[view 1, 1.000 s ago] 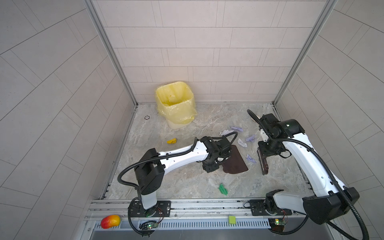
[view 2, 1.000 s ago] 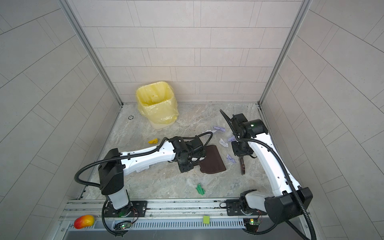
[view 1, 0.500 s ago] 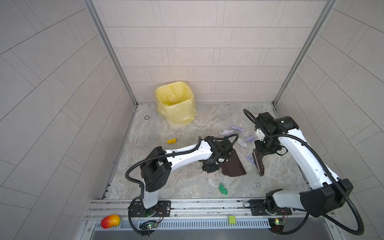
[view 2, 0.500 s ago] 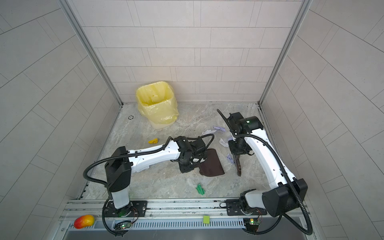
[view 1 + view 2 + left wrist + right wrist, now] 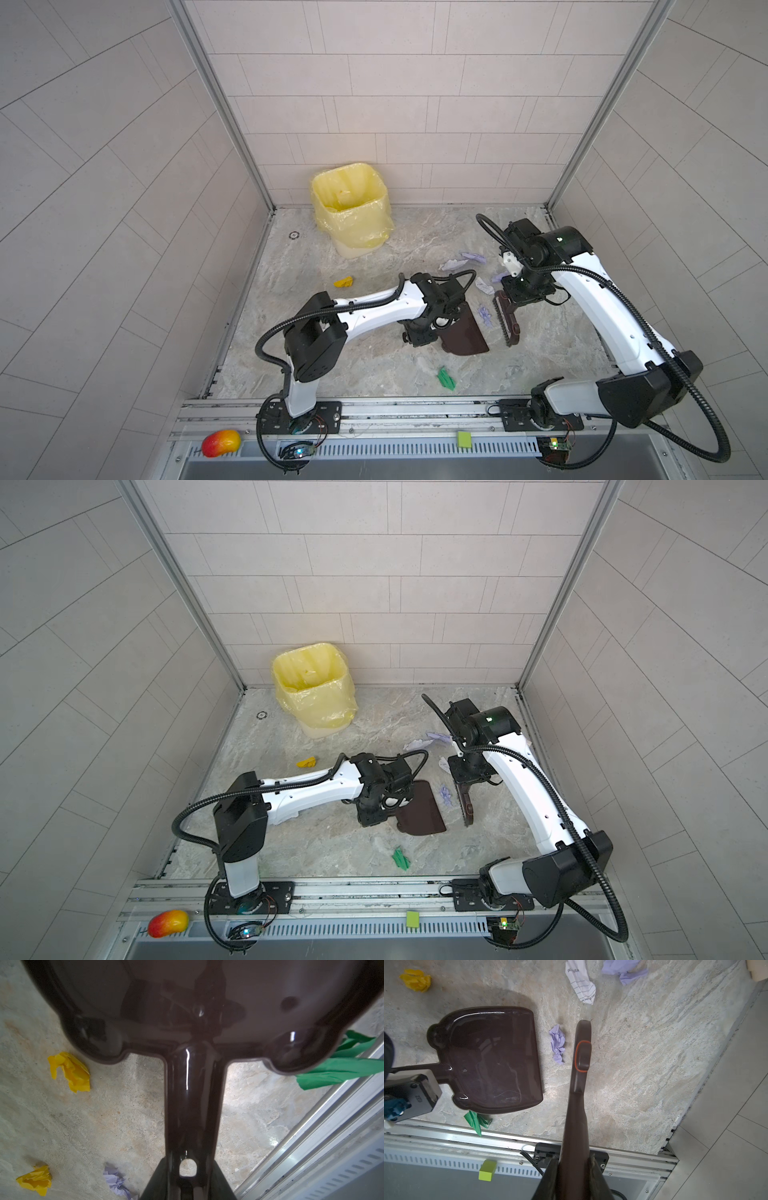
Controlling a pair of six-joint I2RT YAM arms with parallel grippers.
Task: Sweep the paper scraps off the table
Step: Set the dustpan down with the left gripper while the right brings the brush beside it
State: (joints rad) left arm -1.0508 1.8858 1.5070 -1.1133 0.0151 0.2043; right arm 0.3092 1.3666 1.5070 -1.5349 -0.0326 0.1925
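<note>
Right gripper (image 5: 574, 1165): jaws clamped on the handle of the brown brush (image 5: 581, 1057). The brush head lies just beside the open lip of the dustpan (image 5: 492, 1057) and roughly parallel to it. Whether the bristles touch the surface (image 5: 365, 357) cannot be told.

Left gripper (image 5: 188, 1169): closed on the dustpan handle. The tray is empty. Whether the lip rests on the surface is not clear.

Of the paper scraps (image 5: 473, 257), one lilac scrap (image 5: 558, 1046) lies between the dustpan lip and the brush, touching neither. A white lined scrap (image 5: 581, 987) and further lilac ones lie past the far end of the lip. A green scrap (image 5: 477, 1121) lies near the dustpan's corner on the rail side, and a yellow scrap (image 5: 343, 283) lies on the dustpan's handle side. The lined bin (image 5: 353, 216) stands well apart from the dustpan, against the back wall.

Assessment: the first sweep is in hand and nothing has been collected yet. The next move calls for a short brush stroke toward the lip, with the bristles down. The dustpan should be held firm and low, so that the lilac scrap rides in rather than slipping under.
</note>
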